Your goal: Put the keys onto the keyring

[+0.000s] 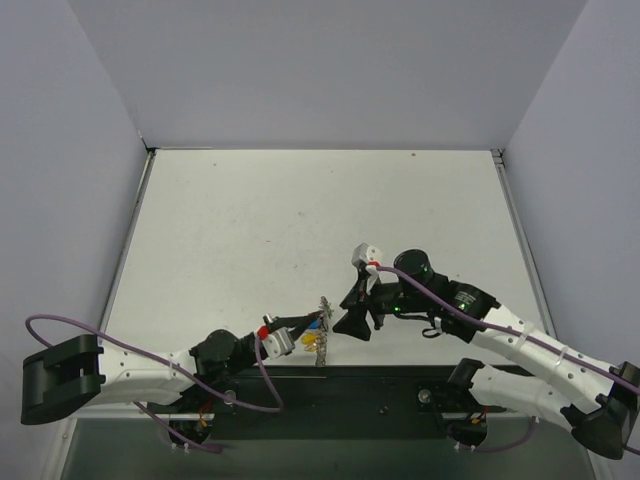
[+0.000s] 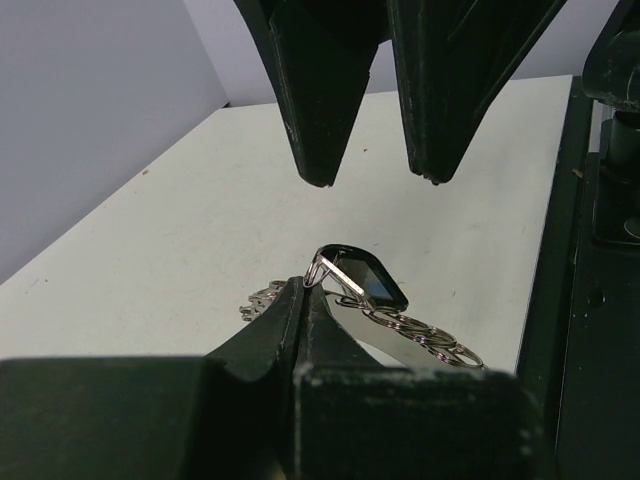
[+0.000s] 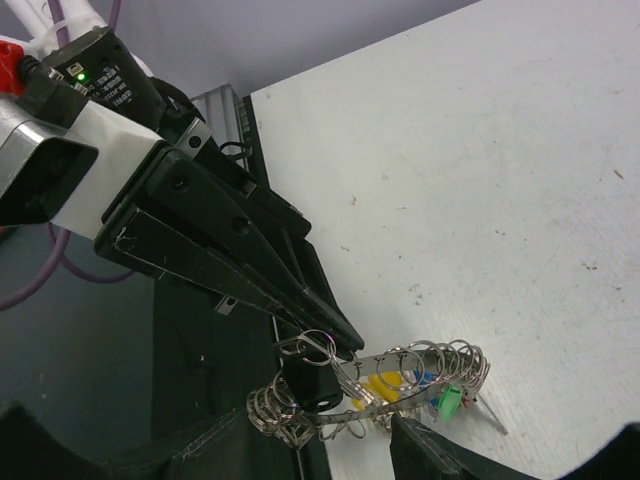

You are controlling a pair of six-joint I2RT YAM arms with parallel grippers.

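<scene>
Left hand (image 3: 322,338) clenched on the keyring (image 3: 445,362) at the surface's (image 1: 300,220) near edge; coloured keys (image 3: 385,385) sit among its coils; right hand (image 2: 370,178) released, jaws apart, just beside.

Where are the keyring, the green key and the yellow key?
keyring (image 3: 465,358), right wrist view, bumpy rim.
green key (image 3: 450,402), right wrist view, plastic head.
yellow key (image 3: 384,386), right wrist view, plastic head.

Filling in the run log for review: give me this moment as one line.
left gripper: shut on keyring | right gripper: open, beside keyring, empty | keys: yellow, blue, green at keyring
</scene>
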